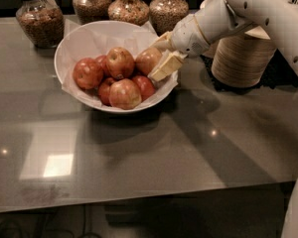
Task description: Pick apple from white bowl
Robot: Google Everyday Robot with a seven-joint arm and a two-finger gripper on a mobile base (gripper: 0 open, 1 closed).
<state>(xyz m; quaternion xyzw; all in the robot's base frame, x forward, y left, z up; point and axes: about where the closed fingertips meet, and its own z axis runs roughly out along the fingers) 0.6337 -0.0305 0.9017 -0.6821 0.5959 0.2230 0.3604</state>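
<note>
The white bowl point(74, 38), lined with crinkled white paper, stands on the grey table and holds several red-orange apples. The apple point(147, 59) with a paler tan blush lies at the bowl's right side, against the rim. My gripper point(158, 56) reaches in from the right over the rim. One cream finger point(165, 67) lies along the apple's lower right side. The other finger point(161, 40) is at its upper right. The fingers hold the apple between them, and it still rests among the others in the bowl.
Several glass jars of grains, such as one at the far left point(38, 20) and one in the middle point(127, 6), line the table's back edge. A stack of paper bowls point(241, 58) stands right of the bowl, under my arm. The table's front edge runs along the bottom.
</note>
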